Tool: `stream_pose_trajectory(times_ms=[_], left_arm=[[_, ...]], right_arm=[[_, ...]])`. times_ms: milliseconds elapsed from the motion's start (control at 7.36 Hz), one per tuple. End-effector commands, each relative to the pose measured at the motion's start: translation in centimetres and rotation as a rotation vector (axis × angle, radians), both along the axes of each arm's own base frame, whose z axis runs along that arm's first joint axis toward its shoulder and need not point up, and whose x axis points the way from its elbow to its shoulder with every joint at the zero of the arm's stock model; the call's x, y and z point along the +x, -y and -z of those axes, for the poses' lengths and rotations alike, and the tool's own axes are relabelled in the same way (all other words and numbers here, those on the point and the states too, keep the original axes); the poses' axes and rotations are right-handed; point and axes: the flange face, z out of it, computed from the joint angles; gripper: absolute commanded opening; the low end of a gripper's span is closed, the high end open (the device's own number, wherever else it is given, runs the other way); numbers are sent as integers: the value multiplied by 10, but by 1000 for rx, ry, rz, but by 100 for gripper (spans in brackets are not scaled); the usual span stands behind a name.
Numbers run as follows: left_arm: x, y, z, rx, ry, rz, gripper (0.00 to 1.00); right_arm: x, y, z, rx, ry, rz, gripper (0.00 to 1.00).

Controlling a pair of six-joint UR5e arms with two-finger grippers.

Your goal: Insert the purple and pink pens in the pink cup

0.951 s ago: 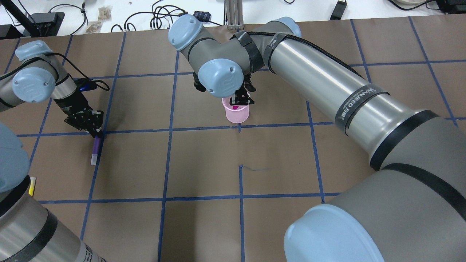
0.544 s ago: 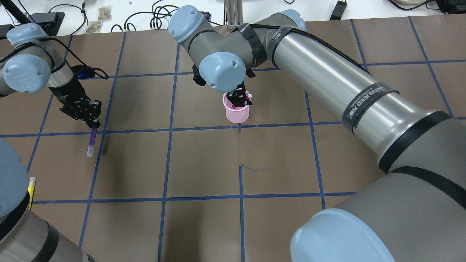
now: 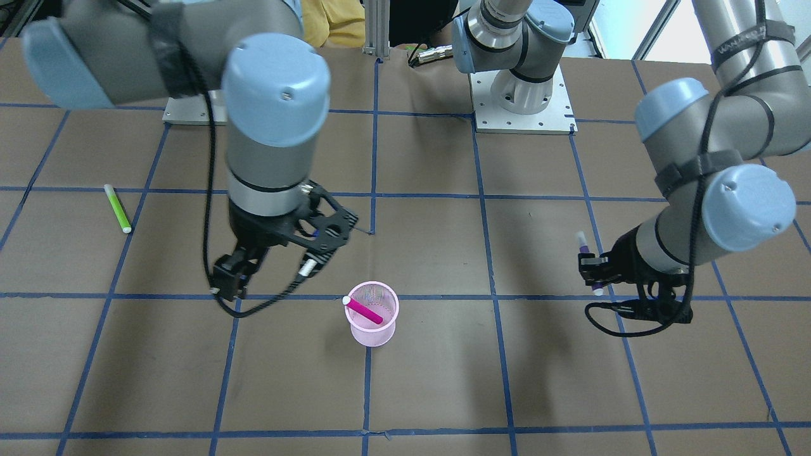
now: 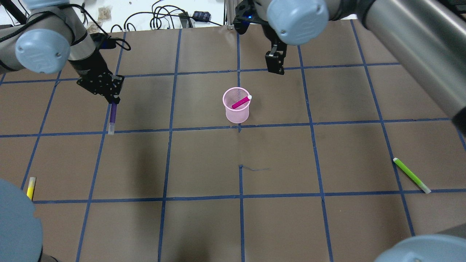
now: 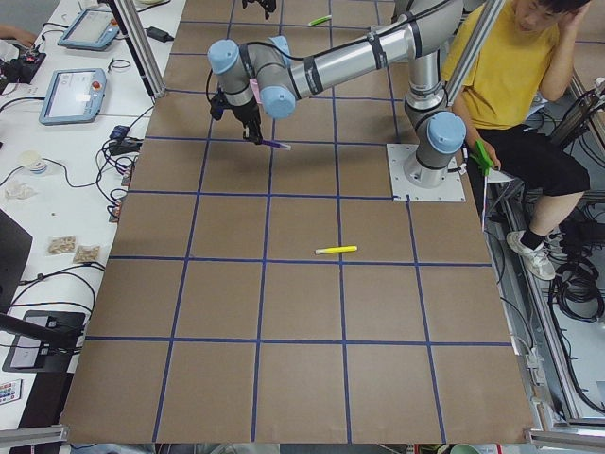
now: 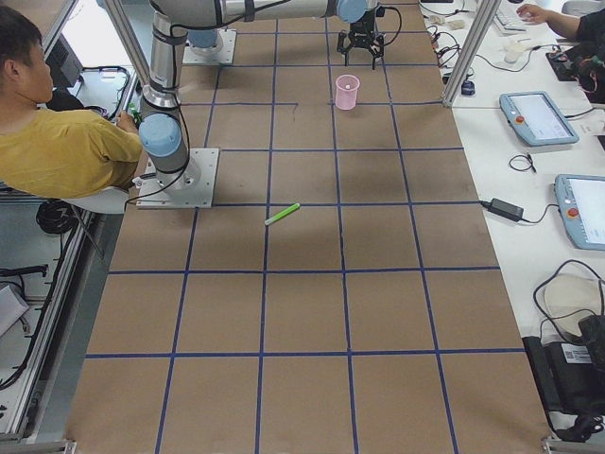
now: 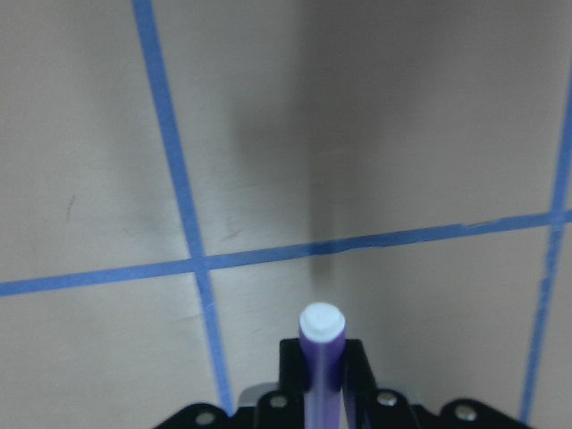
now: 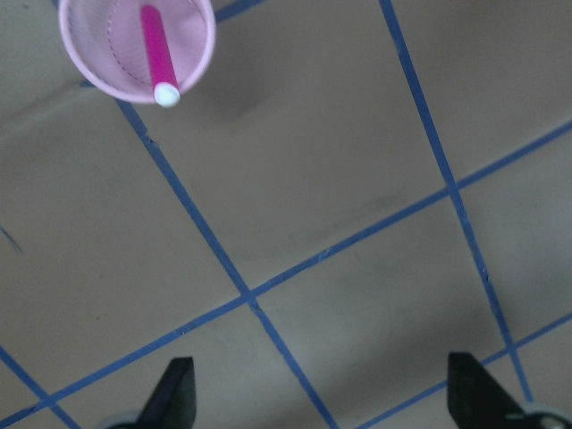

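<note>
The pink mesh cup [image 4: 236, 111] stands upright near the table's middle, with the pink pen [image 4: 240, 103] leaning inside it, white cap up. Both also show in the right wrist view, cup [image 8: 192, 67] and pen [image 8: 158, 49]. My right gripper [image 4: 275, 66] is open and empty, raised beyond the cup and to its right; its fingers [image 8: 174, 393] stand wide apart. My left gripper [image 4: 113, 99] is shut on the purple pen [image 4: 113, 117], which hangs above the table, well left of the cup. The left wrist view shows the pen [image 7: 322, 357] between the jaws.
A green pen [image 4: 411, 175] lies on the table at the right. A yellow pen [image 4: 31, 187] lies at the near left edge. Cables and boxes sit beyond the table's far edge. A person in yellow [image 5: 510, 66] sits behind the robot base.
My right gripper has let go of the pink pen, which now rests in the cup, and has risen and drawn back to the far right. My left gripper has carried the purple pen up and forward.
</note>
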Motion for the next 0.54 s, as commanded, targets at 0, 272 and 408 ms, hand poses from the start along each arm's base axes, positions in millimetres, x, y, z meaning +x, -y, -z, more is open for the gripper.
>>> stream_pose_trajectory(times_ms=[0, 272, 408], left_arm=[[-123, -19, -67, -141, -90, -96, 0], [-231, -36, -89, -384, -171, -36, 0], [-275, -43, -92, -492, -221, -21, 0]], right_arm=[[-98, -47, -17, -30, 45, 295, 100], [-107, -67, -13, -180, 89, 603, 100], [-108, -64, -24, -224, 108, 720, 100]])
